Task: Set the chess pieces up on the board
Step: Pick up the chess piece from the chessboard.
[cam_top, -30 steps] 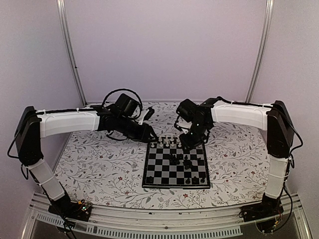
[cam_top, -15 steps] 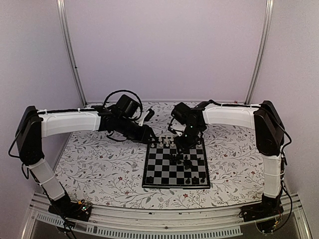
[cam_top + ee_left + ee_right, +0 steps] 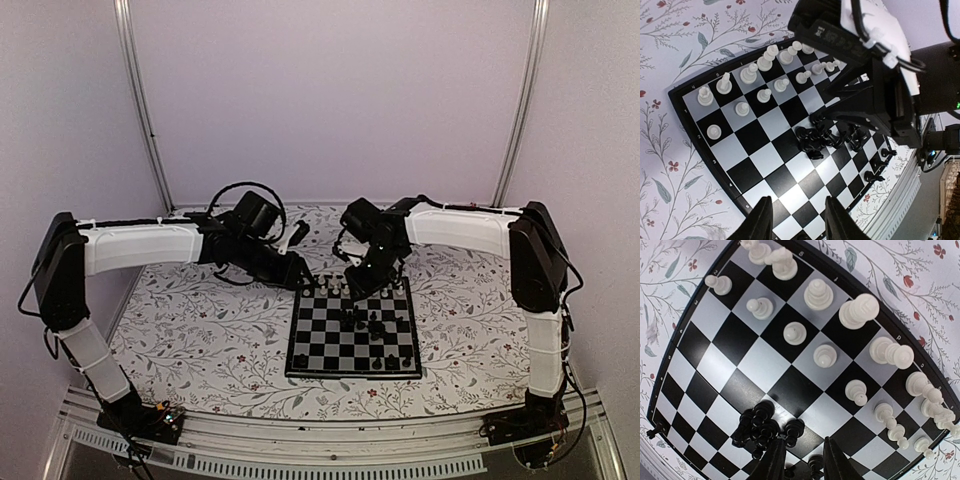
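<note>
The board lies mid-table. White chess pieces stand in its two far rows, and black chess pieces cluster at its middle, with a few more at the near right edge. My left gripper hovers at the board's far left corner. In the left wrist view it is open and empty over bare squares. My right gripper hangs over the far rows. In the right wrist view it is open above the black cluster, with the white rows beyond.
The floral table cover surrounds the board. The right arm's wrist hangs low over the board's far side, close to my left gripper. Purple walls and two metal posts close in the back.
My right gripper has shifted slightly left over the board's far side, near the white rows. The left arm has barely moved.
</note>
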Motion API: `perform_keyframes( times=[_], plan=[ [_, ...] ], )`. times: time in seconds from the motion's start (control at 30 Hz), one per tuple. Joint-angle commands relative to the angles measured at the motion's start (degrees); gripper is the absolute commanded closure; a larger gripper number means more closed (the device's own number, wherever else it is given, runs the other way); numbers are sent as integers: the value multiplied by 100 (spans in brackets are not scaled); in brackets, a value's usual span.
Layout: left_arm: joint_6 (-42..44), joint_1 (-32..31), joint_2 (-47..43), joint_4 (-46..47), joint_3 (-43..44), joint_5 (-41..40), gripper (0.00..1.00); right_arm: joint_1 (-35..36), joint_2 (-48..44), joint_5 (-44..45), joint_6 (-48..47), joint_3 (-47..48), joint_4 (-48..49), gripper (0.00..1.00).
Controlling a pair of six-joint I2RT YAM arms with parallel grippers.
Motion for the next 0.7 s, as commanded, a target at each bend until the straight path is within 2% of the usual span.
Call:
perform_keyframes(
  times=[0.0, 0.5, 0.67],
  plan=[
    [58, -44, 140, -66, 137, -24, 61, 12, -40, -76, -19, 234, -16, 71],
    [152, -26, 300, -150, 281, 2, 61, 20, 421, -175, -105, 119, -128, 72],
    [156, -26, 317, -154, 280, 4, 61, 14, 429, -159, -127, 159, -122, 79]
  ],
)
